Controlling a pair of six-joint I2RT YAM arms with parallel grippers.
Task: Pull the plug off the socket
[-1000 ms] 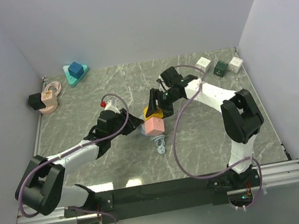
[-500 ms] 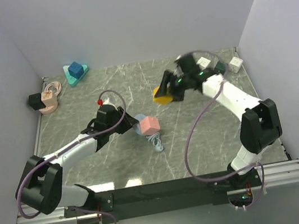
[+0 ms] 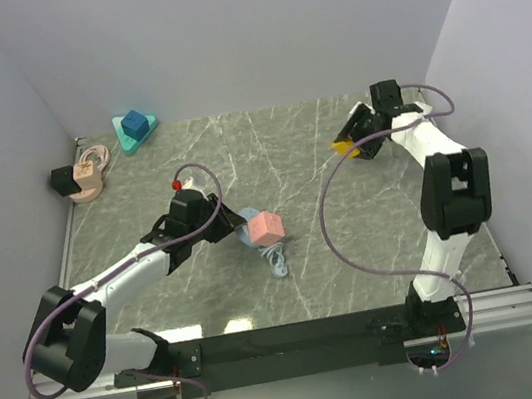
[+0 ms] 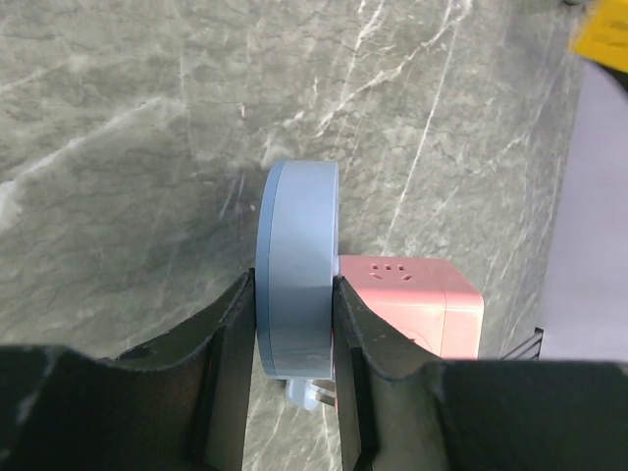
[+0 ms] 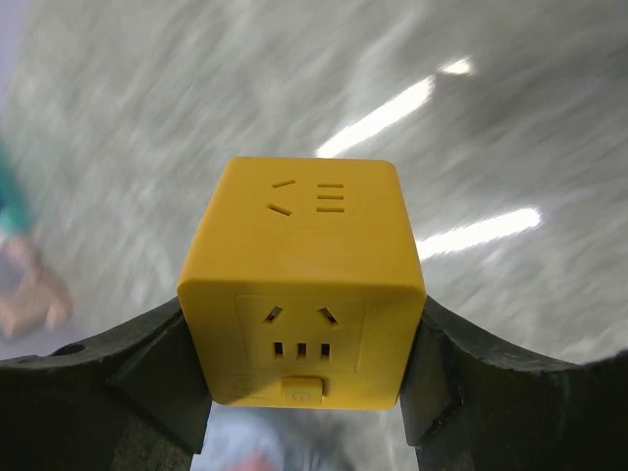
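Grey-veined tabletop (image 3: 143, 189), working outward from 6 o'clock.

Near centre: clamping blue disc (image 4: 296, 245) edge-up in left gripper (image 4: 292, 304), jaws closed on its two flat faces. Pressing disc against 9 o'clock face of pink cube (image 4: 412, 304). Touching, but not showing whether joined. Noting metal prong under disc. Trailing pale cord (image 3: 277, 256) in a loose coil at 6 o'clock of pink cube, hanging in the air.

Far, toward 2 o'clock: holding yellow cube (image 5: 304, 255) in right gripper (image 5: 304, 324), jaws closed on its opposite sides, socket holes facing the wrist camera. Sitting well apart from pink cube, with nothing linking the two in the top view. Lifted, not resting on the table.

Progress: reading yellow cube as the plug-in part and pink cube as the socket, so judging the pull-off itself as done. Remaining, by judgement: setting yellow cube down, opening both jaws, backing the arms off. Flagging one doubt: if blue disc counts as the plug, separation not yet showing.

Farthest, at 10 to 11 o'clock: leaving peach block (image 3: 83, 178) and teal tray (image 3: 125, 139) untouched near the far-left edge.
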